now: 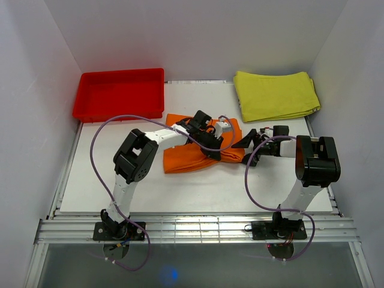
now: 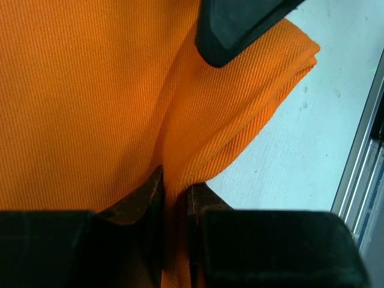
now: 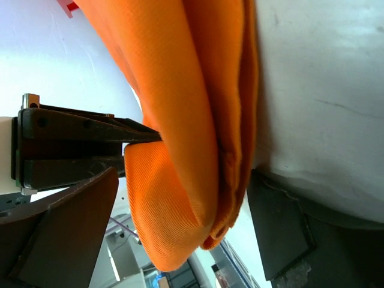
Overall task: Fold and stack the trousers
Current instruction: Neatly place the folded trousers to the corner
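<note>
- The trousers [image 1: 195,153] lie bunched and partly folded at the centre of the bench [image 1: 180,195], below the red tray [image 1: 120,93] at upper left and the yellow-green cloth [image 1: 276,96] at upper right.
- Your left tool [image 2: 174,195] is narrowed to a tight pinch on a thin ridge of orange fabric, bottom centre of the left wrist view, close to a folded corner.
- Your right tool [image 3: 183,180] has its jaws on either side of the thick, layered edge. It only brackets the cloth and does not grip it yet.
- Watch the left pinch. It takes so little cloth that a firm pull could slide the ridge free, or lift the top layer alone and open the fold.
- Both tools crowd the same end of the trousers, right of centre in the top view. A careless sweep there could knock one against the other.
- The purple cable [image 1: 99,129] loops across the fabric and may snag it.
- If both tools hold and you draw them apart, expect the whole bundle to drag across the bench and lose its shape.
</note>
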Tool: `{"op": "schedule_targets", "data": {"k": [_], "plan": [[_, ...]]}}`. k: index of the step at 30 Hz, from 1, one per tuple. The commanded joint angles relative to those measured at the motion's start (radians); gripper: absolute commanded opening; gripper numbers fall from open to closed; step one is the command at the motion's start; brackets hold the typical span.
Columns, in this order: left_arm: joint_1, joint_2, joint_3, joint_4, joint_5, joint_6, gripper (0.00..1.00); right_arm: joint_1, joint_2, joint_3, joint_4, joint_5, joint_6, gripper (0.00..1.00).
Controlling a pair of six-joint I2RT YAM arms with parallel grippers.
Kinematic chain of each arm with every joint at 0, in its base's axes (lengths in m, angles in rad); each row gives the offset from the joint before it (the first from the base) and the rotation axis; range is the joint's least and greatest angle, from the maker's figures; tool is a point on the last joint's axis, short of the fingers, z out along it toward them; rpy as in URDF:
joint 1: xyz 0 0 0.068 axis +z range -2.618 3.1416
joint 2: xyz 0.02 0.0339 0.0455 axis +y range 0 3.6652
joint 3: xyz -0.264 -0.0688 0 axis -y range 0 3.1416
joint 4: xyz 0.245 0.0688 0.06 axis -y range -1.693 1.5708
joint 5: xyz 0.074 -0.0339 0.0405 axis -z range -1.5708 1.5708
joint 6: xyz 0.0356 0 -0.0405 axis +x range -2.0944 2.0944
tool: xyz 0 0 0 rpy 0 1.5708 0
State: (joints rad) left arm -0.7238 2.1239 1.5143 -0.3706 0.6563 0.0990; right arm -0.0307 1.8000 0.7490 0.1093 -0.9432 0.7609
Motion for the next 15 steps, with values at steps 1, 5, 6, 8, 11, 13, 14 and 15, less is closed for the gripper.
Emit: {"op": "schedule_targets", "data": {"k": [1,5,6,8,11,13,14,15], "plan": [[0.021,0.01,0.044,0.041,-0.009,-0.059,0.0,0.006,-0.005,-0.036,-0.037,0.063,0.017,0.91],[0.024,0.025,0.066,0.039,-0.007,-0.061,0.0,0.006,-0.027,-0.08,0.007,0.081,0.095,0.89],[0.024,0.028,0.069,0.036,-0.001,-0.061,0.0,0.006,-0.027,-0.088,0.027,0.084,0.147,0.89],[0.024,0.039,0.079,0.035,0.0,-0.062,0.0,0.012,-0.022,-0.1,0.074,0.084,0.184,0.88],[0.024,0.056,0.093,0.025,0.009,-0.064,0.0,0.017,-0.011,-0.102,0.096,0.089,0.219,0.86],[0.024,0.059,0.096,0.024,0.02,-0.067,0.0,0.017,-0.005,-0.097,0.099,0.107,0.218,0.83],[0.024,0.059,0.099,0.024,0.022,-0.068,0.0,0.018,-0.001,-0.093,0.099,0.113,0.207,0.82],[0.024,0.061,0.101,0.024,0.025,-0.07,0.0,0.018,0.002,-0.082,0.095,0.124,0.199,0.81]]}}
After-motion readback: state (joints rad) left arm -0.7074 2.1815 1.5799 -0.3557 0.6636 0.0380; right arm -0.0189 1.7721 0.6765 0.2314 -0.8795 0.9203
